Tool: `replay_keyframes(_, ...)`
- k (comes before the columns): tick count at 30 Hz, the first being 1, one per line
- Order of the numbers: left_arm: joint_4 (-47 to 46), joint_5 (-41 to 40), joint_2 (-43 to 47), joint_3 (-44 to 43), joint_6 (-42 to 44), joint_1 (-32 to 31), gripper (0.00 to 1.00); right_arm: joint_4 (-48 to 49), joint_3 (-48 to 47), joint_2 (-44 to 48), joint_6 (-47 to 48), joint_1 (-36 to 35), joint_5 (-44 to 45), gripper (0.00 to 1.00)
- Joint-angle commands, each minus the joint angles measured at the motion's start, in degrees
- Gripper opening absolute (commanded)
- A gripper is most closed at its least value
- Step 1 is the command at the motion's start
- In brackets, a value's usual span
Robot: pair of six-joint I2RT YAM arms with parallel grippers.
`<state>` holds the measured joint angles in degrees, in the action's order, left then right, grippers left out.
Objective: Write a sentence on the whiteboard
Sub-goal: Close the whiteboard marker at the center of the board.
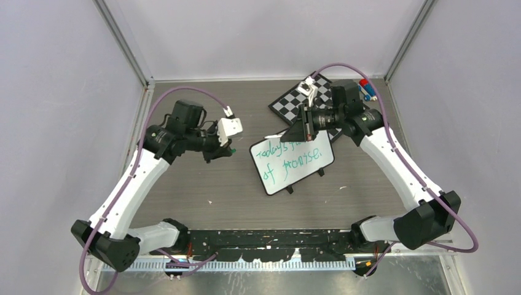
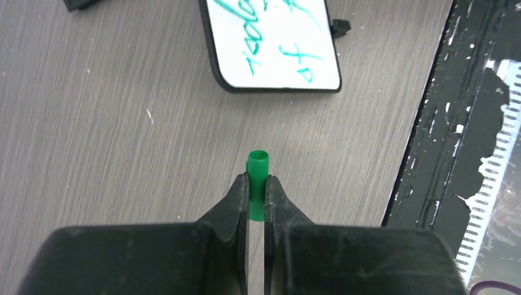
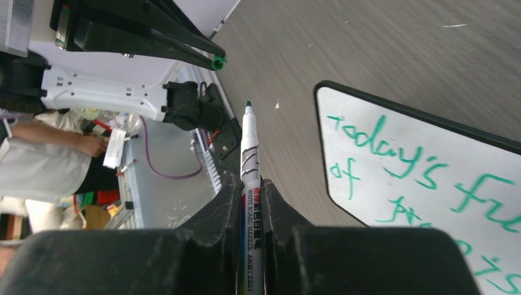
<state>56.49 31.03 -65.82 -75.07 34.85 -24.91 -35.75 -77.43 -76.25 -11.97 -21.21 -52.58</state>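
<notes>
Left gripper [image 2: 257,185] pinches a green marker cap [image 2: 258,161], well left of the whiteboard [image 1: 302,174] | right gripper [image 3: 250,187] clamps an uncapped whiteboard marker [image 3: 249,138] at the board's far edge | the sentence [image 1: 289,155], two green lines, sits askew mid-table | bare table [image 1: 203,184] lies left and near | chessboard [image 1: 289,104] just behind.
</notes>
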Motion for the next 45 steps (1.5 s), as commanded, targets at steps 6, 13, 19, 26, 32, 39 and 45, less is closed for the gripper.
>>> replay_keyframes(6, 3.11, 2.44, -4.79, -7.83, -2.13, -6.27, 0.00, 10.07, 2.19, -0.33, -6.17, -5.33, -4.89, 0.00)
replay_keyframes(13, 3.40, 3.04, -5.90, -9.56, -2.20, -8.58, 0.00, 9.57, 2.71, -1.15, -5.80, -6.89, -5.85, 0.00)
replay_keyframes(19, 3.84, 4.10, -5.82, -9.84, -2.01, -8.91, 0.00, 6.87, 2.15, -2.12, -3.28, -8.28, -5.34, 0.00)
replay_keyframes(26, 3.72, 4.46, -5.37, -9.66, -2.10, -8.87, 0.00, 4.36, 1.57, -2.84, -0.92, -9.40, -3.93, 0.00)
replay_keyframes(32, 3.70, 5.21, -5.55, -10.01, -2.42, -9.08, 0.00, 3.23, 0.94, -3.21, 0.13, -9.89, -3.07, 0.00)
replay_keyframes(39, 4.54, 5.38, -5.90, -9.61, -1.33, -9.53, 0.00, 2.96, 0.48, -3.12, 0.39, -10.04, -2.79, 0.00)
replay_keyframes(45, 4.59, 4.38, -5.89, -8.96, -1.01, -9.61, 0.00, 2.61, 0.41, -2.70, 0.71, -10.06, -3.19, 0.00)
